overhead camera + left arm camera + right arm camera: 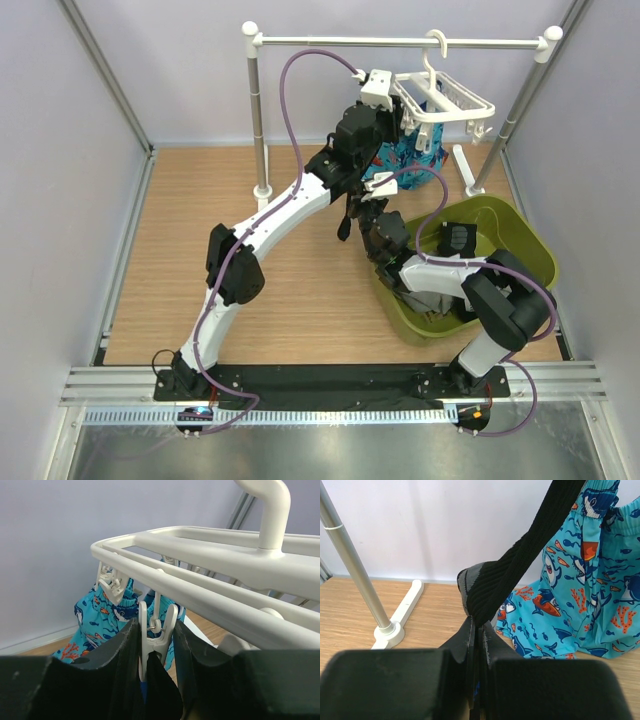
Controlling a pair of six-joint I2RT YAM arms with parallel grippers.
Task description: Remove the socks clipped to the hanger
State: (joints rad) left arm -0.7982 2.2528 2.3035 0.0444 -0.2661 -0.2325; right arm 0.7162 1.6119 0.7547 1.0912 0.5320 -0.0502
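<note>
The white hanger hangs by its hook from the rail. In the left wrist view its frame runs across above a white clip peg that pinches a black sock. My left gripper is up at the hanger's left end, with a finger pressed against each side of that peg. My right gripper sits lower and is shut on the same black ribbed sock, which stretches up and to the right from its fingers. The sock's loose end dangles below.
The bright blue patterned cloth hangs from the hanger, close behind the sock. The white rail stand has posts and feet left and right. A green basket at the right holds several socks.
</note>
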